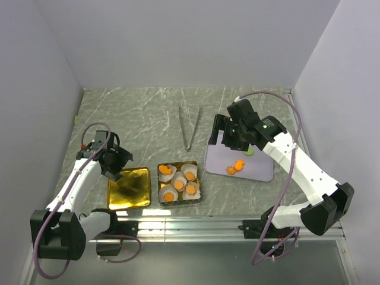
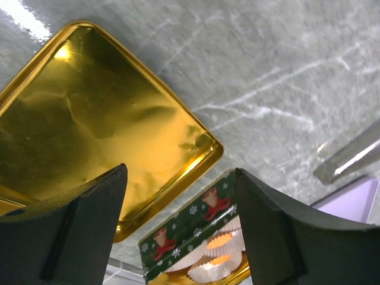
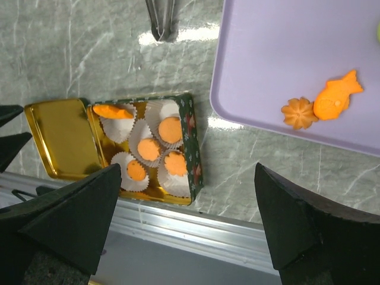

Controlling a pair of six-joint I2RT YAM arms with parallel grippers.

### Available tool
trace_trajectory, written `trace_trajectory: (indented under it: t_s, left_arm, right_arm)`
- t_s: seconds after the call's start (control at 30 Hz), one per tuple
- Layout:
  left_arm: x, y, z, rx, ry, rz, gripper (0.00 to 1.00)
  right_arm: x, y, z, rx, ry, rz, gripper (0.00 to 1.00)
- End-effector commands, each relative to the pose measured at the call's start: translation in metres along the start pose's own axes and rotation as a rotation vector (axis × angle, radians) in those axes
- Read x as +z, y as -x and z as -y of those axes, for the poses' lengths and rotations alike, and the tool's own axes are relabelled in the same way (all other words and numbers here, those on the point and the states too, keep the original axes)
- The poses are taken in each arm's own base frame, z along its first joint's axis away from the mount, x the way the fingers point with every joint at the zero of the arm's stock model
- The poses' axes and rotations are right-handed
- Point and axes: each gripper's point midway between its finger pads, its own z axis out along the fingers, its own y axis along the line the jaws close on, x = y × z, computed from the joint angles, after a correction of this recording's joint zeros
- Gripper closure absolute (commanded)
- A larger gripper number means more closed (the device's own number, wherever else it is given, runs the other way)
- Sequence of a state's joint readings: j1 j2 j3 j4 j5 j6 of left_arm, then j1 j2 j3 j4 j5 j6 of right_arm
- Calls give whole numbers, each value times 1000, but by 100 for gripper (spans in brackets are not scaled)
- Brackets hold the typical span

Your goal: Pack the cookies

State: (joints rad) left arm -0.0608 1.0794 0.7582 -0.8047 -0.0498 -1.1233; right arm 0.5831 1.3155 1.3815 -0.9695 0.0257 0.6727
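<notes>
Several orange cookies (image 1: 179,184) sit in white paper cups inside a green Christmas tin (image 1: 200,184), open at the table's front middle. Two more cookies lie on a lavender tray (image 1: 258,169) to its right: a flower-shaped one (image 3: 298,113) and a fish-shaped one (image 3: 337,100). The tin's gold lid (image 1: 127,187) lies flat to the left of the tin. My left gripper (image 1: 116,167) hangs open over the lid's far left corner, nothing between its fingers (image 2: 77,231). My right gripper (image 1: 228,135) is open and empty above the tray's far left part.
Metal tweezers (image 1: 190,127) lie on the marble table behind the tin. An aluminium rail (image 1: 190,225) runs along the near edge. White walls close in the back and both sides. A small green item (image 1: 249,151) sits near the tray's middle.
</notes>
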Motion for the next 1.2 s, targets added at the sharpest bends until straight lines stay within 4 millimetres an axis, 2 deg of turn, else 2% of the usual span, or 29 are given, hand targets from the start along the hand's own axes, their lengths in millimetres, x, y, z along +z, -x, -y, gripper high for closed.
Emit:
trace_trajectory:
  t_s: [0.0, 0.17, 0.3, 0.47, 0.77, 0.9, 0.97, 1.0, 1.07, 1.1, 1.17]
  left_arm:
    - [7, 8, -2, -63, 32, 36, 22]
    - [25, 1, -9, -104, 58, 18, 27]
    - [35, 3, -12, -125, 89, 27, 28]
    - [43, 16, -9, -120, 111, 82, 28]
    - [63, 17, -16, -86, 177, 76, 31]
    - [69, 16, -11, -67, 171, 64, 49]
    - [69, 18, -8, -57, 166, 62, 54]
    - [70, 18, -6, -47, 159, 59, 63]
    - [71, 18, -2, -38, 148, 53, 70]
    - [71, 16, 0, -30, 140, 41, 78]
    - [69, 16, 6, -12, 117, 31, 84]
  right_arm:
    - [-8, -6, -6, -52, 36, -35, 0]
    - [-25, -10, -6, -77, 81, -21, 0]
    - [-34, -23, 1, -107, 100, -44, 0]
    - [-32, -31, 13, -145, 76, -50, 0]
    - [-37, -44, 19, -108, 97, -51, 0]
    - [-38, -49, 27, -105, 73, -49, 0]
    - [-38, -51, 31, -101, 64, -48, 0]
    - [-39, -52, 32, -98, 60, -45, 0]
    - [-39, -53, 34, -90, 55, -45, 0]
    - [-40, -52, 34, -85, 57, -39, 1]
    - [-42, -51, 33, -76, 58, -33, 1]
